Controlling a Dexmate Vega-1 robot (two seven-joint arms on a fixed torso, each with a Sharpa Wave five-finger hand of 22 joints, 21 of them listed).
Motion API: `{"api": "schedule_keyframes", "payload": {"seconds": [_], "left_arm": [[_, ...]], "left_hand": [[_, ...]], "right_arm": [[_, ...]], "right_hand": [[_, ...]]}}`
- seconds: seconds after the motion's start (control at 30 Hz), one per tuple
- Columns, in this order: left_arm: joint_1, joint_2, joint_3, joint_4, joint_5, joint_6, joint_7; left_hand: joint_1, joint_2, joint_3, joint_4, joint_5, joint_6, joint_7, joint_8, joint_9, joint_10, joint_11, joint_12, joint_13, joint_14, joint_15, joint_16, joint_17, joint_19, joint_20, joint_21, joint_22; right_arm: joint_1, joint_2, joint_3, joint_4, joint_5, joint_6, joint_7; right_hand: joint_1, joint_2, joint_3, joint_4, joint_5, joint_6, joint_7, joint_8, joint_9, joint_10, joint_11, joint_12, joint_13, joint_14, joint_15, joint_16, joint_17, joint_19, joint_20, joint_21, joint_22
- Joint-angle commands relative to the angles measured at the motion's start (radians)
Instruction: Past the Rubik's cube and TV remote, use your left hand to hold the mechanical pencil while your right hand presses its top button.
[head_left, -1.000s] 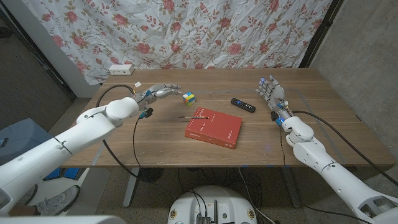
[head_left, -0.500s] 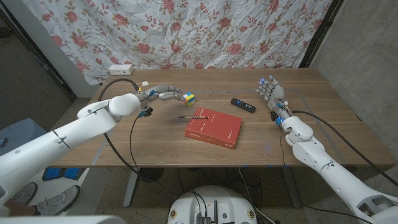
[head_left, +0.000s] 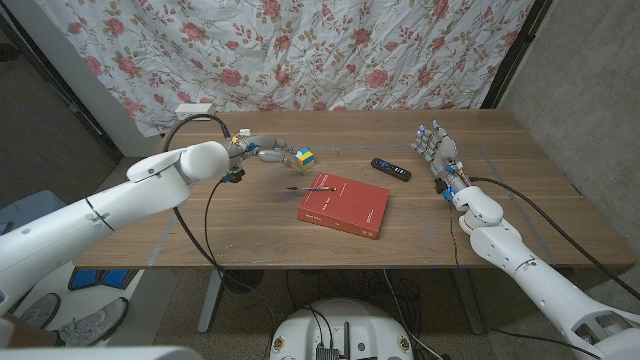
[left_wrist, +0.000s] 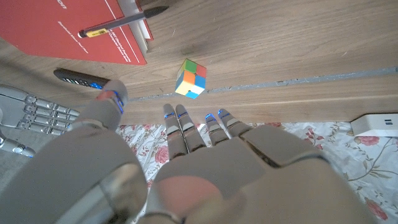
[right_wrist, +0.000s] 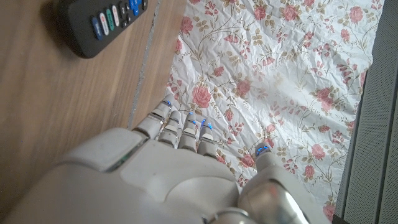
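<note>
A dark mechanical pencil (head_left: 312, 187) (left_wrist: 121, 23) lies across the far-left corner of a red book (head_left: 345, 205) (left_wrist: 68, 31), its tip sticking out over the wood. A small Rubik's cube (head_left: 302, 157) (left_wrist: 190, 78) sits just behind it. The black TV remote (head_left: 391, 168) (right_wrist: 99, 23) lies to the right. My left hand (head_left: 262, 149) (left_wrist: 186, 155) hovers open just left of the cube, fingers stretched toward it, holding nothing. At the table's right side my right hand (head_left: 436, 148) (right_wrist: 168, 162) stands open, fingers pointing at the curtain.
A white power strip (head_left: 195, 110) (left_wrist: 376, 124) lies at the table's far left corner. A flowered curtain (head_left: 330, 50) hangs behind the table. Bare wood lies in front of the book and to its right.
My left arm has swung further in over the table, carrying the hand slightly right toward the cube. The right hand, pencil, book and remote have not moved.
</note>
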Motion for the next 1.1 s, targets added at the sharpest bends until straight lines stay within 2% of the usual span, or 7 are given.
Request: {"api": "schedule_keyframes", "payload": {"seconds": [0.03,0.43,0.57,0.77,0.83,1.1], "left_arm": [[-0.062,0.016,0.052,-0.078,0.165,0.111,-0.136],[-0.119,0.006,0.131,-0.142,0.377,0.208,-0.3],[-0.134,-0.013,0.155,-0.15,0.444,0.231,-0.357],[-0.132,-0.038,0.169,-0.154,0.524,0.242,-0.396],[-0.124,-0.051,0.166,-0.154,0.539,0.251,-0.398],[-0.15,-0.094,0.207,-0.14,0.656,0.241,-0.502]], "left_hand": [[0.021,-0.007,-0.009,0.0,0.004,0.02,0.0,0.006,0.004,0.019,-0.003,0.0,0.003,0.015,-0.126,0.008,0.004,0.009,-0.099,0.005,0.002],[0.056,-0.042,-0.036,0.001,-0.002,0.063,-0.001,0.013,0.004,0.07,-0.008,-0.003,0.002,0.025,-0.12,0.01,0.005,0.009,-0.103,0.003,0.002],[0.067,-0.047,-0.043,0.002,-0.001,0.062,-0.007,0.009,0.004,0.077,-0.01,-0.007,0.002,0.03,-0.119,0.01,0.005,0.011,-0.091,0.004,0.002],[0.076,-0.05,-0.049,0.002,0.0,0.069,-0.008,0.009,0.004,0.085,-0.011,-0.009,0.002,0.037,-0.118,0.012,0.005,0.014,-0.087,0.005,0.002],[0.082,-0.051,-0.052,0.002,0.0,0.066,-0.017,0.006,0.004,0.086,-0.011,-0.012,0.002,0.037,-0.118,0.01,0.005,0.016,-0.083,0.005,0.002],[0.105,-0.054,-0.065,0.003,0.001,0.061,-0.02,-0.002,0.005,0.087,-0.013,-0.02,0.002,0.027,-0.112,0.005,0.005,0.001,-0.066,0.001,0.003]], "right_arm": [[-0.002,-0.011,0.006,-0.009,0.005,-0.012,0.0],[-0.013,-0.013,0.008,-0.021,0.004,-0.023,-0.018],[-0.01,-0.012,0.007,-0.02,0.003,-0.024,-0.02],[-0.002,-0.009,0.004,-0.013,0.004,-0.027,-0.014],[0.0,-0.008,0.004,-0.01,0.005,-0.027,-0.012],[-0.002,-0.007,0.005,-0.009,0.008,-0.028,-0.013]], "right_hand": [[0.002,0.004,0.002,-0.007,0.002,0.006,-0.001,0.005,0.003,0.004,-0.001,0.004,0.0,0.002,-0.002,0.007,-0.001,0.002,0.006,0.005,0.003],[0.002,0.005,0.001,-0.011,0.001,0.006,-0.002,0.005,0.003,0.004,-0.001,0.004,-0.001,0.001,-0.003,0.008,-0.006,0.002,0.006,0.005,0.003],[0.002,0.006,0.001,-0.012,0.001,0.005,-0.002,0.005,0.003,0.004,-0.001,0.004,-0.001,0.001,-0.003,0.008,-0.007,0.002,0.007,0.005,0.003],[0.002,0.007,0.001,-0.013,0.001,0.005,-0.002,0.004,0.003,0.004,-0.001,0.004,-0.001,0.001,0.001,0.009,-0.008,0.002,0.007,0.005,0.003],[0.001,0.008,0.001,-0.013,0.001,0.005,-0.003,0.004,0.003,0.004,0.001,0.004,-0.001,0.002,0.007,0.009,-0.009,0.002,0.009,0.005,0.003],[0.001,0.009,0.0,-0.014,0.0,0.005,-0.003,0.004,0.003,0.003,0.002,0.004,-0.001,0.001,0.011,0.01,-0.01,0.001,0.011,0.005,0.003]]}}
